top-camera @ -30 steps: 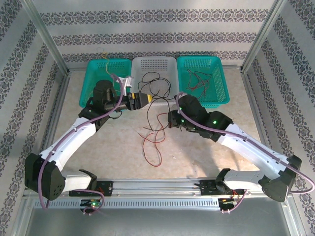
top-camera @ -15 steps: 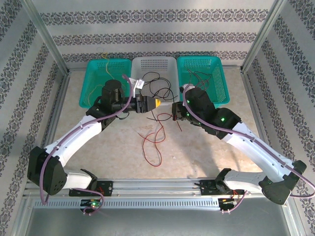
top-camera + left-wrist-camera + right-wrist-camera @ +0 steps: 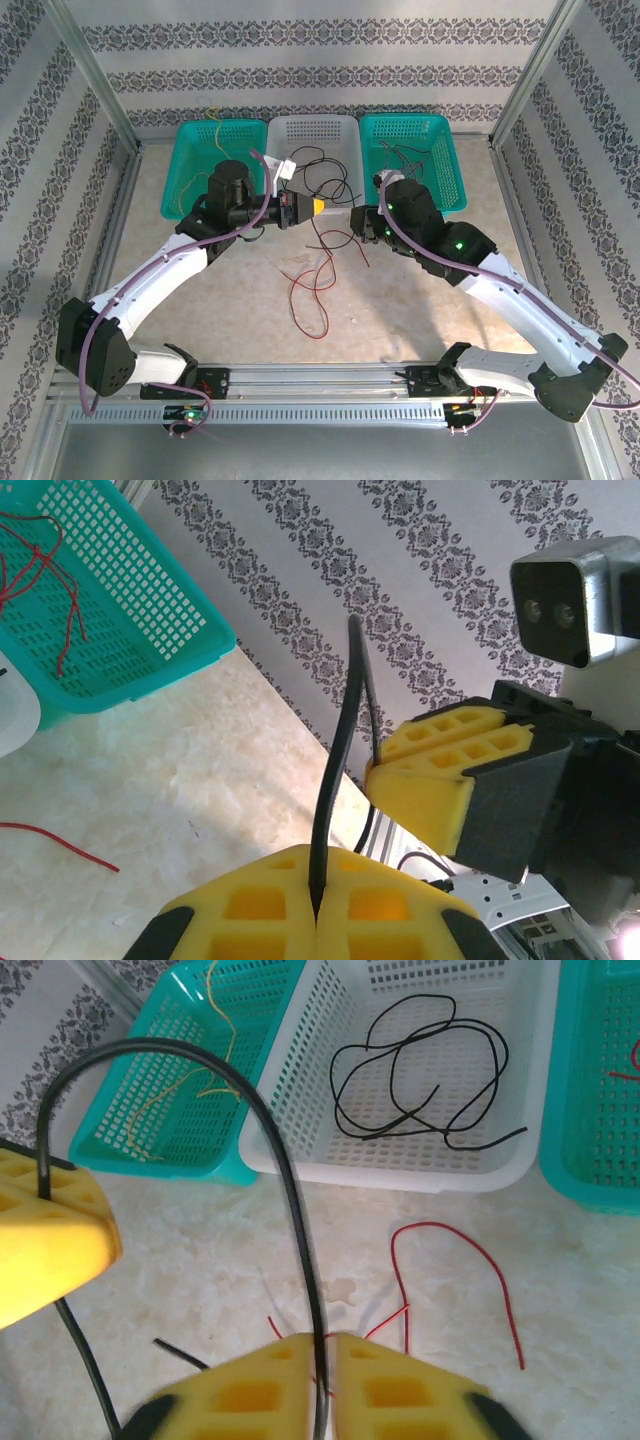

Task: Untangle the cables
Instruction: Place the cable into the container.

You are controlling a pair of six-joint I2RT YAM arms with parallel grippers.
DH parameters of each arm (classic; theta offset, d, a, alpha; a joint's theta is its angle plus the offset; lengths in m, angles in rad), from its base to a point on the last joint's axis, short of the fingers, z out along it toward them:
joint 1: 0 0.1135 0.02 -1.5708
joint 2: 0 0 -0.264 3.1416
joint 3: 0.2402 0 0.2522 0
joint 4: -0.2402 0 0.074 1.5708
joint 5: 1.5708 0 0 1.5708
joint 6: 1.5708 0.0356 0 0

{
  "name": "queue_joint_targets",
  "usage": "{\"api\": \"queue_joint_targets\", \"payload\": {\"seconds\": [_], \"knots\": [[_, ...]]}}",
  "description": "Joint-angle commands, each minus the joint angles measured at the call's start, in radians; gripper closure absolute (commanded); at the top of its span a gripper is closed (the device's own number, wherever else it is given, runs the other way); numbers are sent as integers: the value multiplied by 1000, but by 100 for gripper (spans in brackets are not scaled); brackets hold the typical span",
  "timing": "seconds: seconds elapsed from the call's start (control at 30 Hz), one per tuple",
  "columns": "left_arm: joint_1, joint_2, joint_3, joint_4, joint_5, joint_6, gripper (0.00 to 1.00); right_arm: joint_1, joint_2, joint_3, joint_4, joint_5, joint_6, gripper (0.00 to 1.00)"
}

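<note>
Left gripper (image 3: 316, 885): my pads were pinched shut on a black cable (image 3: 270, 1130), which rose from the seam between them.
Right gripper (image 3: 322, 1355): starting to open around that same cable, which arched from one hand to the other.
Cable's place: in the air above the table, just in front of the white basket (image 3: 300, 1070).
Doing it well: I judged the hands should part slowly and level, so the arch straightened without snatching.
Around: black cables (image 3: 420, 1070) lay coiled in the white basket, a yellow cable (image 3: 215, 1020) in the left teal basket (image 3: 190, 160), and red cables (image 3: 405, 160) in the right teal basket (image 3: 445, 175).
In the way: a loose red cable (image 3: 318, 290) looped on the table below. The black tail seemed to cross it and might have dragged it along.
</note>
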Motion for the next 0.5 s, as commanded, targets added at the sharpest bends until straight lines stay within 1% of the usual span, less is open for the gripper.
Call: {"api": "queue_joint_targets", "payload": {"seconds": [0.0,0.07,0.2,0.47], "knots": [[-7,-39,-6,97,16,-22,100,-14,-6,-31,25,21,17,59],[-7,-41,-9,117,25,-34,100,-17,2,-51,33,21,20,56],[-6,-41,-11,137,41,-44,100,-38,9,-107,63,10,39,55],[-2,-28,-5,157,87,-63,100,-114,-7,-214,133,-68,94,51]]}}
